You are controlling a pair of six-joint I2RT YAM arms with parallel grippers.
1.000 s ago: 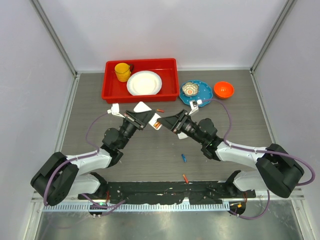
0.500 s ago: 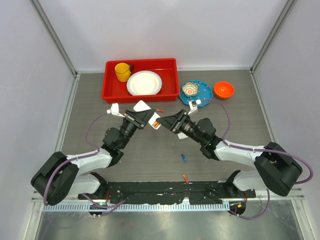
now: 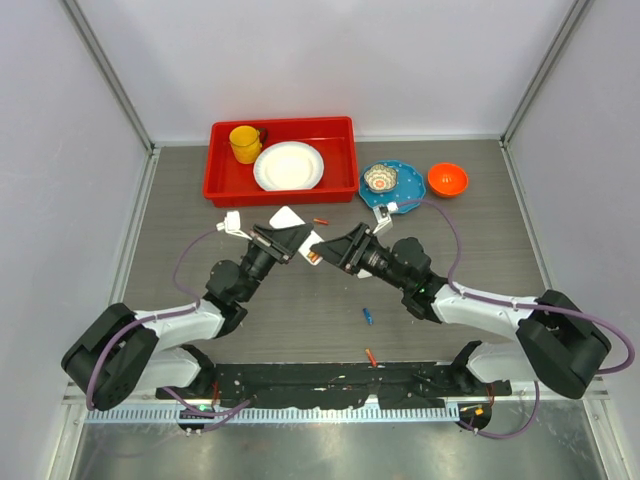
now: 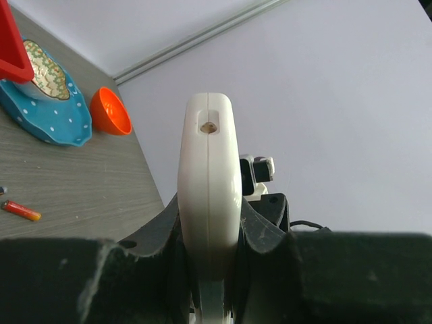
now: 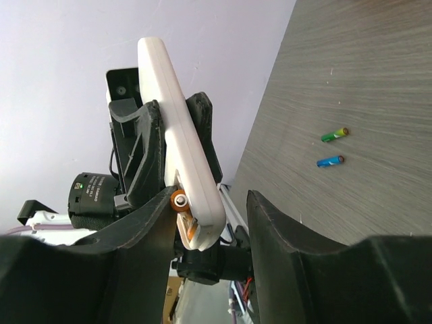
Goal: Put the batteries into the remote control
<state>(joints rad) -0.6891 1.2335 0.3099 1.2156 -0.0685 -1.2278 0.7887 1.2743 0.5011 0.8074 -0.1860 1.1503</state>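
My left gripper (image 3: 285,238) is shut on the white remote control (image 3: 287,215) and holds it up off the table. In the left wrist view the remote control (image 4: 209,175) stands edge-on between the pads. My right gripper (image 5: 216,223) is open around the remote's lower end (image 5: 202,216). An orange battery (image 5: 179,200) sits in the open compartment there, and my left finger (image 5: 135,243) touches it. The right finger (image 5: 290,229) stands apart from the remote. Loose batteries lie on the table: a blue one (image 3: 368,316), a red one (image 3: 321,219), an orange one (image 3: 372,356) and a green one (image 5: 335,135).
A red tray (image 3: 225,185) at the back holds a yellow cup (image 3: 244,143) and a white plate (image 3: 289,166). To its right are a blue dotted plate (image 3: 400,192) carrying a small bowl (image 3: 380,179), and an orange bowl (image 3: 447,179).
My right gripper's jaws have widened around the remote's end. Both arms have stayed almost still, keeping the remote about where it was.
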